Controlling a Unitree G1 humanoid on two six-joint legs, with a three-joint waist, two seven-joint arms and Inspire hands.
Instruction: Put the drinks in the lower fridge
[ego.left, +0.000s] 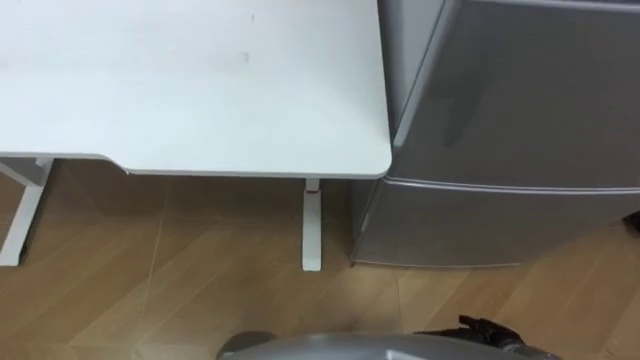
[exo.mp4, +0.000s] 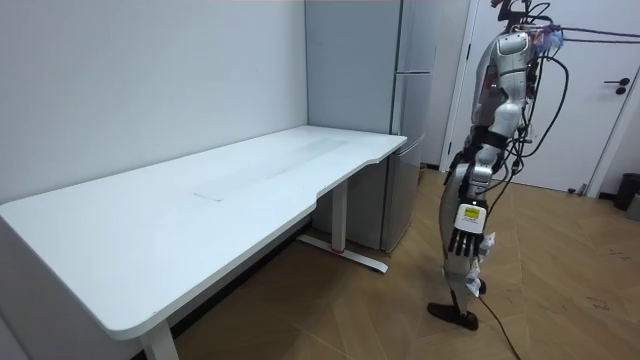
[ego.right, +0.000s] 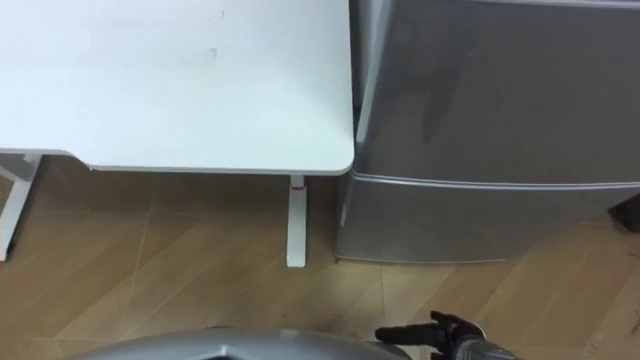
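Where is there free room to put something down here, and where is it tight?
The top of the white table is bare all over, up to the fridge. The wooden floor before the closed fridge is free too. Tight: only the table-fridge gap.

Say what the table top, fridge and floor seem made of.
Table top: white, matte, probably laminated board, no grain showing. Fridge: grey doors with soft sheen, likely painted metal. Floor: wood or wood-look planks, with grain and seams.
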